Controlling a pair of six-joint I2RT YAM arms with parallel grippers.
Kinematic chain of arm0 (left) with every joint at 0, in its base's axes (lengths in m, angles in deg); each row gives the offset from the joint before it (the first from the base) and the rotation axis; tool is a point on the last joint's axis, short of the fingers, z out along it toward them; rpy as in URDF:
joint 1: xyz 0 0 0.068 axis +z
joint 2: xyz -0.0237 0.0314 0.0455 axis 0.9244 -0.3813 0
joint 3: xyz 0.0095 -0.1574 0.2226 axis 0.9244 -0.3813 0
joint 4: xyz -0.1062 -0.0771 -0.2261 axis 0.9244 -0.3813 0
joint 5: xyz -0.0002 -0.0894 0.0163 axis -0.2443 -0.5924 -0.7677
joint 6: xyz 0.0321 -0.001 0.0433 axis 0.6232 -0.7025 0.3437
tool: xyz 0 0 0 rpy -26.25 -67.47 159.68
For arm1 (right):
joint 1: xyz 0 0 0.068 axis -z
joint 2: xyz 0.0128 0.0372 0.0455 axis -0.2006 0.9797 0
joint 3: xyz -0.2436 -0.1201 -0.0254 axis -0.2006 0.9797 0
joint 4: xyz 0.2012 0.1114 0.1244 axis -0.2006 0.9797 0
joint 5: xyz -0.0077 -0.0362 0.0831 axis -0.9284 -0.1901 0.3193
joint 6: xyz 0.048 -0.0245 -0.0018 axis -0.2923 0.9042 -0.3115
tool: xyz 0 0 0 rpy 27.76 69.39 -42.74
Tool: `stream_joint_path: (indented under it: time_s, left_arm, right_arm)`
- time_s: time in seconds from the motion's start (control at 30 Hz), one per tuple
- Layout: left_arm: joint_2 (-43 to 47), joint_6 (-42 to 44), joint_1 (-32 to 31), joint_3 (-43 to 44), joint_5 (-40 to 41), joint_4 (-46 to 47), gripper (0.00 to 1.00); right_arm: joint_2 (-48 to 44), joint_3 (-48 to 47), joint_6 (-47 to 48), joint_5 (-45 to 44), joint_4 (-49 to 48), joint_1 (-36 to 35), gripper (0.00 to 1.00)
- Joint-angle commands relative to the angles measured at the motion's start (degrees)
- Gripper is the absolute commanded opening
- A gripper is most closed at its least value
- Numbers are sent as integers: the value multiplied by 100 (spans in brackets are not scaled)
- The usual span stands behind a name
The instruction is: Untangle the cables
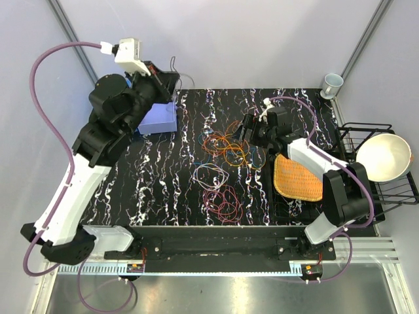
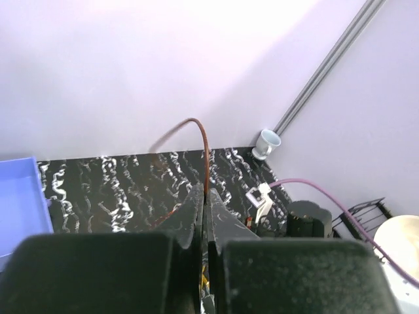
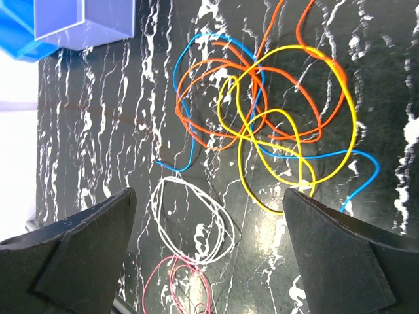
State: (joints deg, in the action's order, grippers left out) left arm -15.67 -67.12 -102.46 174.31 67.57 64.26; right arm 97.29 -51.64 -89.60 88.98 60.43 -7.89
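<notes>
Left gripper [image 2: 205, 196]: fingers clamped on a thin brown cable [image 2: 200, 127], raised at the far-left corner beside the blue tray [image 1: 159, 118]. Right gripper [image 3: 208, 199]: fingers spread wide and holding nothing, over the mid-table knot of orange cable [image 3: 300, 29], yellow cable [image 3: 355, 118] and blue cable [image 3: 203, 35]. The white loop [image 3: 171, 178] lies just beside the knot. Recommendation: grip one outer strand clear of any crossing, probably the yellow arc, and draw it off slowly so the rest do not drag.
</notes>
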Motion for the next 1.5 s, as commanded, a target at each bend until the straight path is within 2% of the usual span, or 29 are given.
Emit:
stream_joint_path:
  time_s: [0.0, 0.13, 0.33, 0.53, 0.63, 0.83, 1.47]
  left_arm:
    - [-14, 267, -28, -653, -209, -463, 0]
    - [144, 223, -28, -1278, -332, -384, 0]
    - [303, 117, -19, -1806, -551, -278, 0]
    - [320, -146, -20, -1982, -903, -182, 0]
    - [312, -296, -20, -2096, -1104, -33, 0]
    - [180, -480, -11, -2035, -1501, 82, 0]
    - [241, -648, -11, -2052, -1844, 117, 0]
  right_arm:
    - [-413, 284, -10, 581, -791, -5, 100]
    - [-765, 670, -194, 1213, -1581, -5, 100]
    - [-1450, 1427, -546, 2399, -3583, -5, 100]
    - [-1469, 1463, -836, 3190, -4429, -22, 99]
    - [-1390, 1208, -758, 3359, -4317, -171, 99]
    - [-1293, 558, 42, 2930, -3430, -532, 100]
    - [-89, -330, 183, 3104, -3973, -1015, 100]
